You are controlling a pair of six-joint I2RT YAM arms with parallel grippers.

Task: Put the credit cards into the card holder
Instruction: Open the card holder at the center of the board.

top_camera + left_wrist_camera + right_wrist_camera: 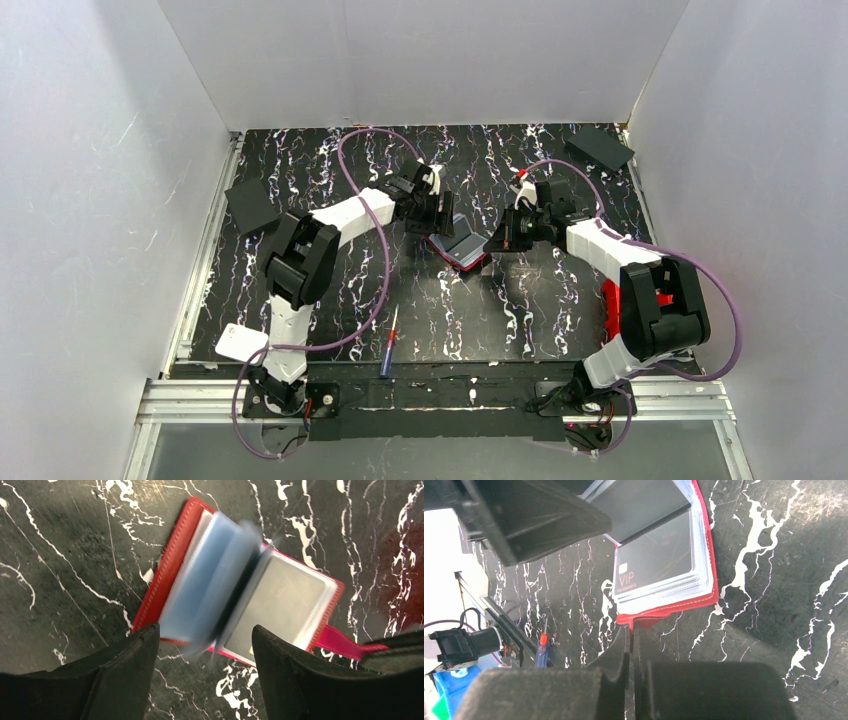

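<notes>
Filling looks well along, judging by stocked pockets (703,577). White walls (100,200) box in a black, white-veined surface (480,330). Holder (460,248) lies open mid-surface, a VIP card (654,560) sleeved inside; a pale flat piece (240,343) at near left may be a card left to load. Left tool (204,630) hovers spread over the holder; right tool (631,630), pressed together, pinches its red tab (646,620).

Card holder (460,248), screwdriver (388,345) on black table (450,310)
</notes>
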